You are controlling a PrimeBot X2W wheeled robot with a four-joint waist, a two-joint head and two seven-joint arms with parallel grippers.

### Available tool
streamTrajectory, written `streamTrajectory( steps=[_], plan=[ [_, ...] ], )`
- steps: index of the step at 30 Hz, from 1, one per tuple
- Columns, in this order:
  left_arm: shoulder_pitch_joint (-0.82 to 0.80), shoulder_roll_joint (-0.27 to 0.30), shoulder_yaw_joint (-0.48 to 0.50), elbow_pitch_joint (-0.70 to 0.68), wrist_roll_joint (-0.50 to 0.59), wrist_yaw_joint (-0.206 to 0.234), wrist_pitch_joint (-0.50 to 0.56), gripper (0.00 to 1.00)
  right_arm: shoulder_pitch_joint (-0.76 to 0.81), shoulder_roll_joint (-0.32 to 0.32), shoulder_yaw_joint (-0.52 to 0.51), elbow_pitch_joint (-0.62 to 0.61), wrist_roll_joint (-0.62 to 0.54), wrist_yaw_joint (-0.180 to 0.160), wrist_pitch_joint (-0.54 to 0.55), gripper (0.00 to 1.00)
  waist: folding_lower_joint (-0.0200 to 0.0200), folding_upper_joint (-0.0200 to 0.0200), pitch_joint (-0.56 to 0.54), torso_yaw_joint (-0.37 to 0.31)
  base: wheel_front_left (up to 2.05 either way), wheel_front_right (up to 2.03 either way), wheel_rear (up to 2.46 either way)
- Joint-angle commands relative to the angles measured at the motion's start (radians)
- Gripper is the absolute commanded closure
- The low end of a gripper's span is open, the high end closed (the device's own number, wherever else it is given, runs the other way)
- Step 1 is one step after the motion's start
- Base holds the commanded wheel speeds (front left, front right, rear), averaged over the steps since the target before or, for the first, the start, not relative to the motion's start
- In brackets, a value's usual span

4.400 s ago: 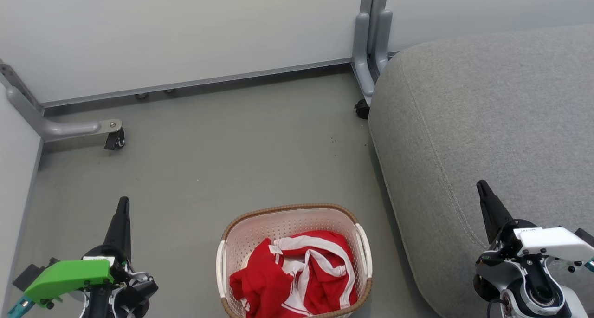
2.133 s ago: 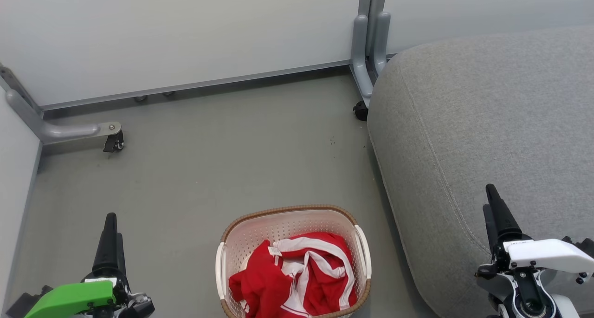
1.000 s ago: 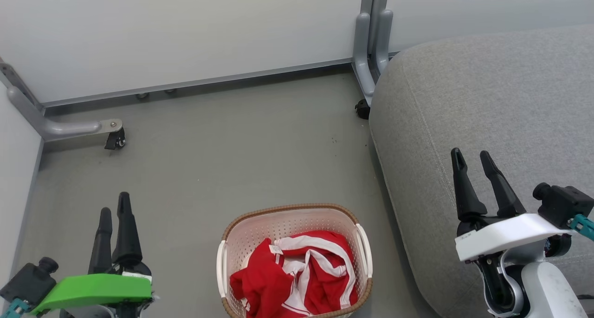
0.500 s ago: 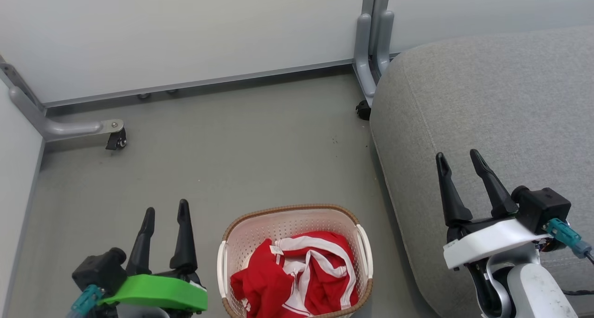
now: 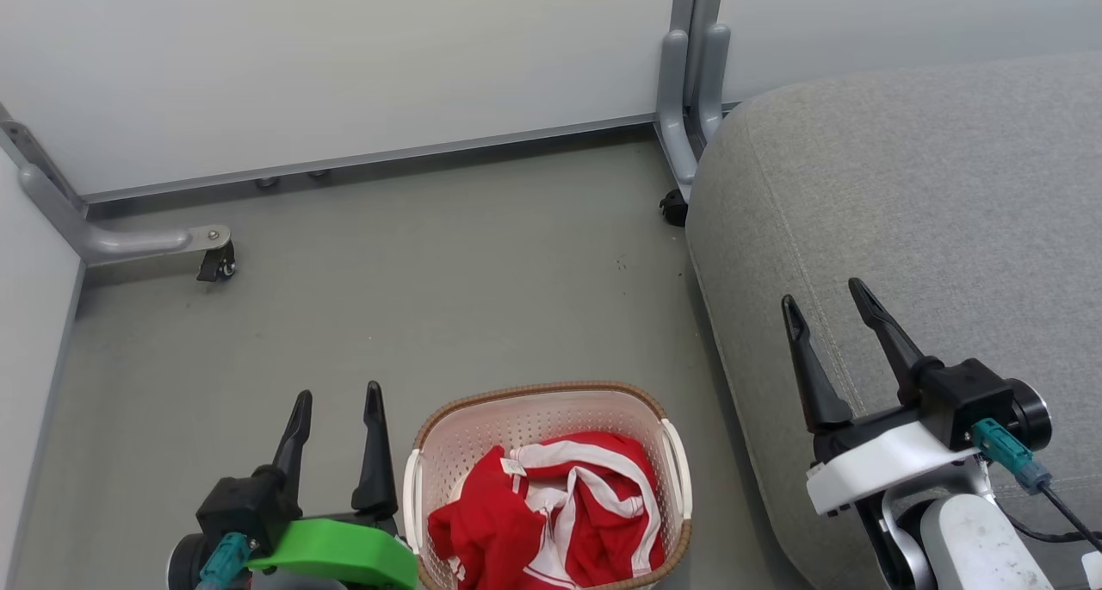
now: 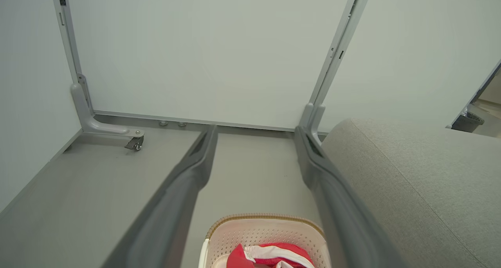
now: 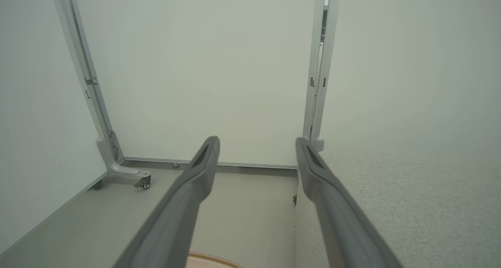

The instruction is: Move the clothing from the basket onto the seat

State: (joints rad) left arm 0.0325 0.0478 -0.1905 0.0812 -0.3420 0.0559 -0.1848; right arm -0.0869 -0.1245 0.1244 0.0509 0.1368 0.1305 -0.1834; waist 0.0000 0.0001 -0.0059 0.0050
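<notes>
- Two grippers frame the near edge. The left gripper (image 5: 337, 392) stands just left of the basket over the floor, jaws spread and holding nothing. The right gripper (image 5: 822, 295) hangs above the seat's near-left edge, jaws likewise spread and bare.
- One basket (image 5: 534, 391), cream with a brown rim and two white handles, sits on the floor (image 5: 387, 288) between the grippers. The clothing (image 5: 551, 521) lies inside it as a single bunched red heap with white bands. How many garments make up the heap cannot be told.
- One seat (image 5: 904, 211) rises to the right of the basket, a narrow strip of floor between them. Its rounded edge and stitched seam run away toward the wall.
- A wide stretch of grey floor runs from the basket to the far wall.
- Two pale wall panels (image 5: 344, 56) meet at a grey upright (image 5: 689, 65). Two casters show, a left caster (image 5: 215, 267) under a frame foot and a second caster (image 5: 671, 207) at the seat's far corner.
</notes>
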Motion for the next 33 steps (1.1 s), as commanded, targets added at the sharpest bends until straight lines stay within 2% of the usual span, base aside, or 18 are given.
streamTrajectory(
  steps=[1, 10, 18, 28, 33],
  plan=[
    [0.01, 0.009, -0.007, -0.01, 0.038, 0.006, -0.008, 0.0, -0.002, -0.008, 0.007, -0.008, -0.031, 0.0, -0.01, 0.0, 0.0, -0.0001, -0.001, 0.0, 0.0, 0.0, 0.0],
    [0.015, 0.014, -0.04, 0.018, 0.112, 0.025, -0.028, 0.0, -0.004, -0.013, 0.026, -0.018, -0.113, 0.0, -0.029, 0.0, 0.0, -0.0001, -0.004, 0.0, 0.0, 0.0, 0.0],
    [0.018, 0.011, -0.05, 0.022, 0.17, 0.024, -0.043, 0.0, 0.0, -0.014, 0.038, -0.027, -0.176, 0.0, -0.045, 0.0, 0.0, -0.0001, -0.006, 0.001, 0.0, 0.0, 0.0],
    [0.04, 0.004, -0.017, 0.031, 0.194, -0.02, -0.063, 0.0, 0.013, -0.005, 0.045, -0.035, -0.197, 0.0, -0.064, 0.0, 0.0, -0.0001, -0.014, -0.001, 0.0, 0.0, 0.0],
    [0.049, 0.003, 0.007, 0.019, 0.157, -0.028, -0.073, 0.0, 0.022, 0.003, 0.046, -0.023, -0.165, 0.0, -0.073, 0.0, 0.0, -0.0001, -0.016, -0.001, 0.0, 0.0, 0.0]
  ],
)
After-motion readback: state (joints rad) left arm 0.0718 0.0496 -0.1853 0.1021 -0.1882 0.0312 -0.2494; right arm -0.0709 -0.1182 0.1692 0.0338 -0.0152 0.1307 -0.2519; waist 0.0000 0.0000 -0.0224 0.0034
